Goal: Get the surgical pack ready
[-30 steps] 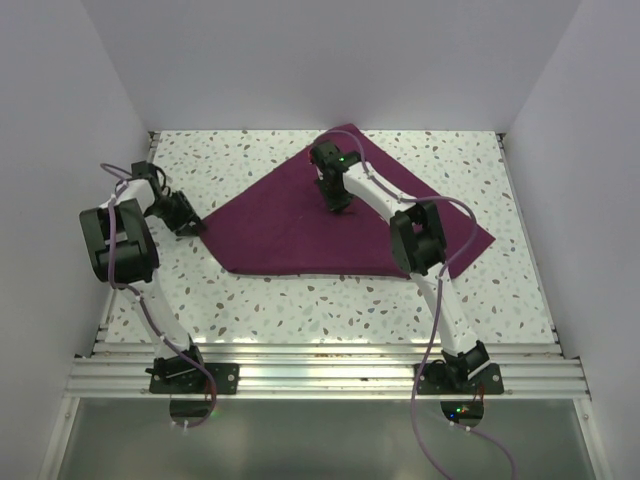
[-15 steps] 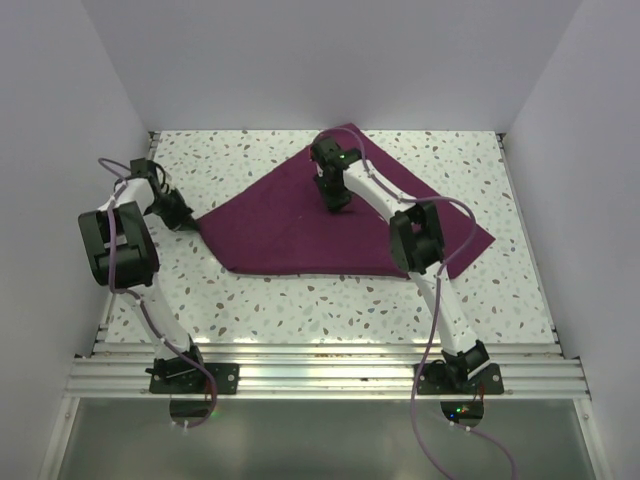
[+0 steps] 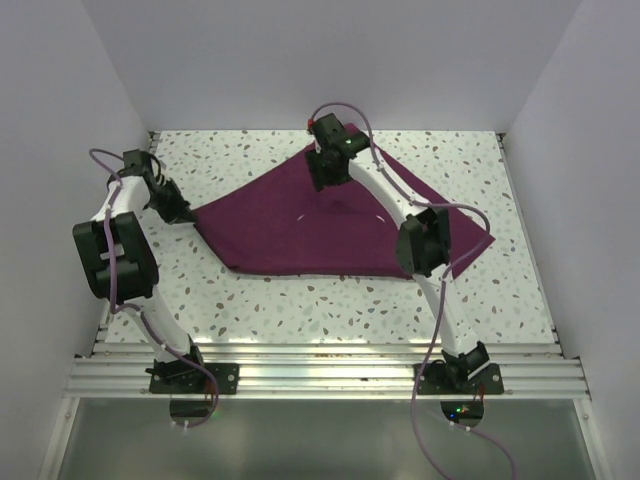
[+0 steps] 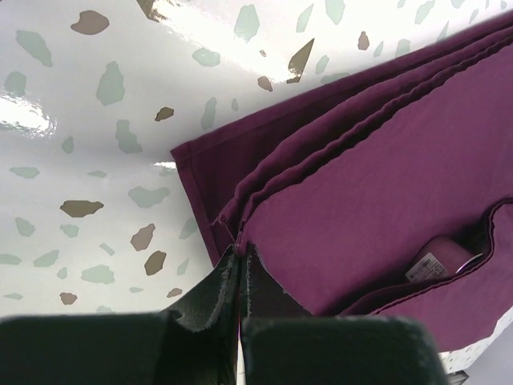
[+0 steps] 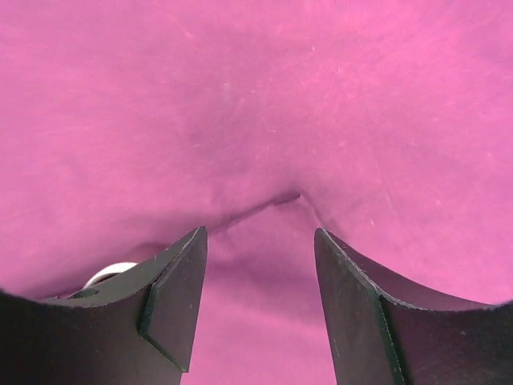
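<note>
The surgical pack (image 3: 300, 235) is a deep purple cloth lying folded in a rough triangle on the speckled table (image 3: 300, 300). My left gripper (image 3: 186, 212) is at its left tip. In the left wrist view the gripper (image 4: 239, 247) is shut on the corner of the layered cloth (image 4: 361, 184). A pale labelled item (image 4: 439, 261) shows between the layers. My right gripper (image 3: 329, 184) hangs over the far part of the cloth. Seen from the right wrist, it (image 5: 258, 241) stands open above a small crease in the cloth (image 5: 256, 104), with nothing between its fingers.
White walls close in the table on the left, back and right. The cloth's right corner (image 3: 480, 240) reaches toward the right side. An aluminium rail (image 3: 320, 375) with both arm bases runs along the near edge.
My left gripper shut on the cloth's left corner and lifted it a little. My right gripper opened and lifted off the cloth toward the far side.
</note>
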You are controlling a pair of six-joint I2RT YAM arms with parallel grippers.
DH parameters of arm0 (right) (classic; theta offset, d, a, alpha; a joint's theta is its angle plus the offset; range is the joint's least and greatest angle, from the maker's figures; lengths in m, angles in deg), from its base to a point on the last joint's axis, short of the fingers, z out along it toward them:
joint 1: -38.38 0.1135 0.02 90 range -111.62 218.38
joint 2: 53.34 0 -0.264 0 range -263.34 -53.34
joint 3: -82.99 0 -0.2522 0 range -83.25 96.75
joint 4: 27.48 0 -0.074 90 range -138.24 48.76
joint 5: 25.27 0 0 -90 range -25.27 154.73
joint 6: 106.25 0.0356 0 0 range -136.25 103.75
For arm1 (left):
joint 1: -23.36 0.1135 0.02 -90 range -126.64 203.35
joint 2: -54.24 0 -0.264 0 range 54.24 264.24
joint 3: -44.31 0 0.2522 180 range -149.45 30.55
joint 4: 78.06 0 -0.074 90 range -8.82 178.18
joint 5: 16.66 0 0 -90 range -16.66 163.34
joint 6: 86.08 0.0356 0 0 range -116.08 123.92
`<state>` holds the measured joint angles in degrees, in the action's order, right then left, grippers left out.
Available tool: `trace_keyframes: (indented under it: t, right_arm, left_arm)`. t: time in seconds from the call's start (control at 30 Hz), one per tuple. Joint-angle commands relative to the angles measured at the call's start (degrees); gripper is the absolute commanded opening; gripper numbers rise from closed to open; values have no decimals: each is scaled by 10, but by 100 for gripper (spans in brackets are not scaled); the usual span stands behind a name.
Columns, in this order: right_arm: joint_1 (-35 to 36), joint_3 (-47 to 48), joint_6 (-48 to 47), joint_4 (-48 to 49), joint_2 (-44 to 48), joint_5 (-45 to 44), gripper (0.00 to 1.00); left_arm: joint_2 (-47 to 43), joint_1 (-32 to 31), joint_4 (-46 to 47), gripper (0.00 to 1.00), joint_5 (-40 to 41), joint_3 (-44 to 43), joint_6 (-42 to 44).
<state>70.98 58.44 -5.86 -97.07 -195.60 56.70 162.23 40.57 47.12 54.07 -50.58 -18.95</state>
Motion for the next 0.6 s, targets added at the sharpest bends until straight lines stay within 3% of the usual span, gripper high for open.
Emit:
trace_keyframes:
  t: [0.0, 0.13, 0.2, 0.3, 0.57]
  right_arm:
    - [23, -11, 16, 1, 95, -1, 59]
    - [62, -39, 35, -2, 125, 34, 56]
    - [87, -55, 39, 3, 138, 37, 56]
    - [106, -68, 56, 9, 140, 54, 55]
    - [140, -105, 83, 23, 141, 79, 53]
  left_arm:
    - [-23, 3, 4, 0, -9, 1, 10]
    - [-13, 3, 3, 0, -1, 1, 15]
    - [-5, 4, 5, 8, 1, 2, 20]
    - [15, 5, 11, 29, 11, 1, 24]
    - [63, 7, 30, 46, 33, -24, 41]
